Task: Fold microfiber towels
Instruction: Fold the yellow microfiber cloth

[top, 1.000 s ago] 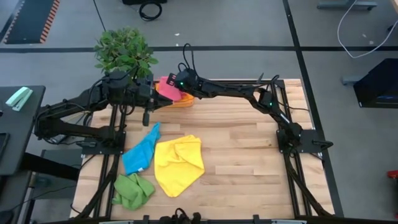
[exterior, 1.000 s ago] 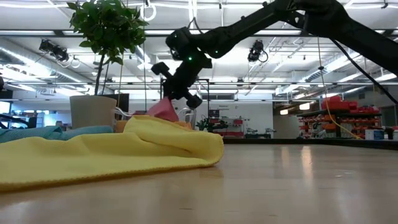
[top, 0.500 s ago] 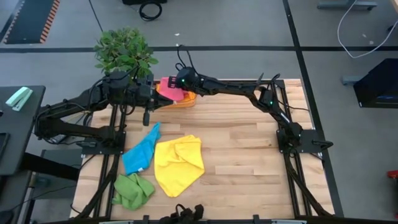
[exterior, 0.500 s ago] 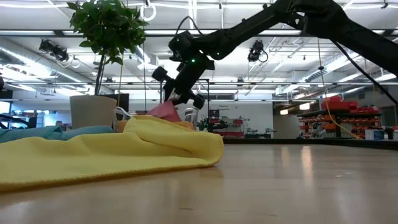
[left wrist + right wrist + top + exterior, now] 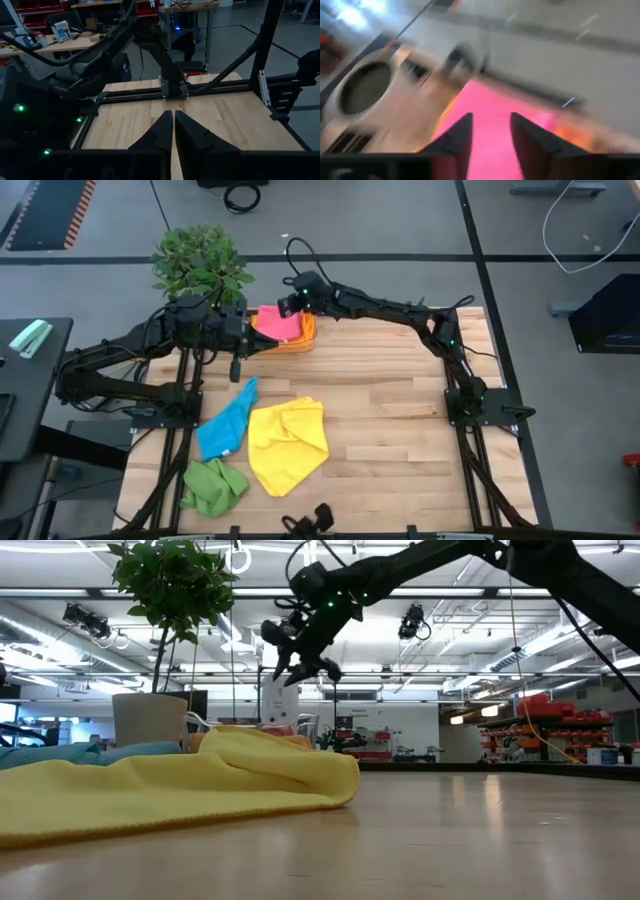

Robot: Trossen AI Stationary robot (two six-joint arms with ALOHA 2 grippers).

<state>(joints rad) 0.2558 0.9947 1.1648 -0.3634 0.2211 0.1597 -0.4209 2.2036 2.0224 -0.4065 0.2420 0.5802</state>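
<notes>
Even overhead light; right wrist view motion-blurred.

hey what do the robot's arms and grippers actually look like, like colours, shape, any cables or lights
Both arms are dark, nearly black, built of slim jointed segments. The right gripper and left gripper each have two dark, tapered, wedge-shaped fingers. A black cable loops above the right arm's wrist, and small green lights glow on that arm. Each arm's base sits on the black metal frame at the table's edge.

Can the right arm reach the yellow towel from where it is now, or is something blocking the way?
Probably yes. The right claw hangs open above the pink towel at the table's far edge. The yellow towel lies uncovered nearer the front, with only bare table between, and the left claw waits off to the side.
</notes>
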